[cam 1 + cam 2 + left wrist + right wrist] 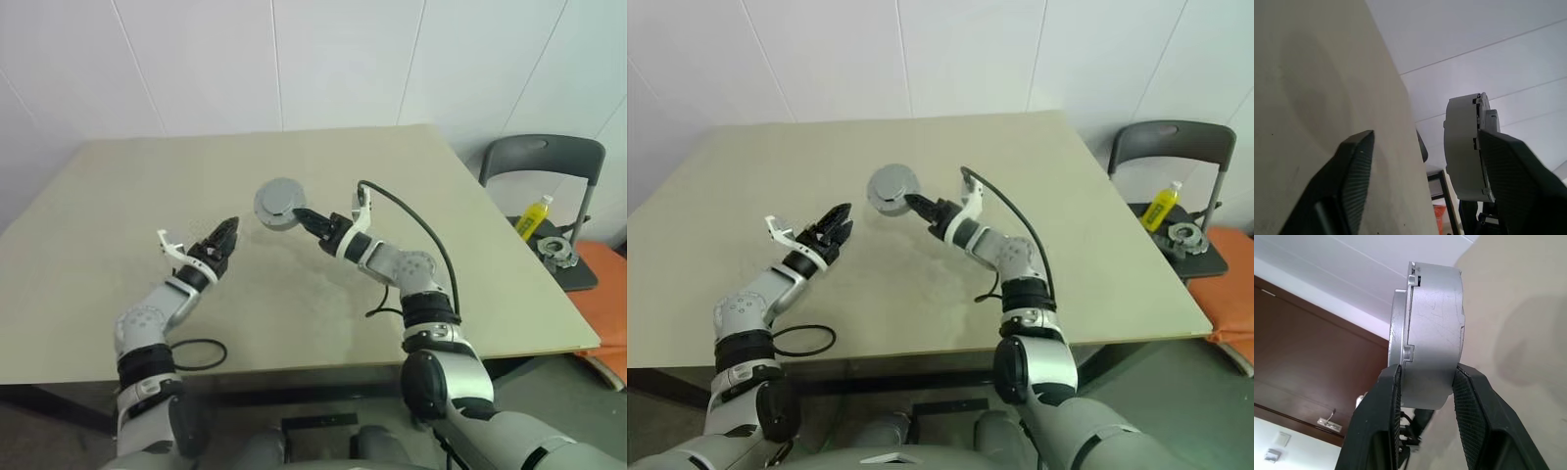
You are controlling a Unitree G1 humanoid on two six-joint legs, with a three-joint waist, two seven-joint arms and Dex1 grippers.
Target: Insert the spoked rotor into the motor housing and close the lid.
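The broad beige rectangular worktop (294,313) stretches out beneath the arms. To its right stands a dark grey folding chair (549,162) with a yellow bottle (533,215) and a small silvery spoked rotor (555,249) on its seat. Over the worktop's middle, the right fingers (1425,382) grip the round grey metal motor housing (1430,333) with the lid (1399,333) by its two faces, edge-on in the right wrist view. The left fingers (1359,161) stand apart, empty. No writing is legible.

Two head views from above, two wrist views up close.
Both eye views look forward and down over the table (147,196) toward the wall (294,59), sharing the grey disc (278,204) and chair (544,162). Each wrist view looks along its own fingers, very near that disc (1432,333), seen edge-on.
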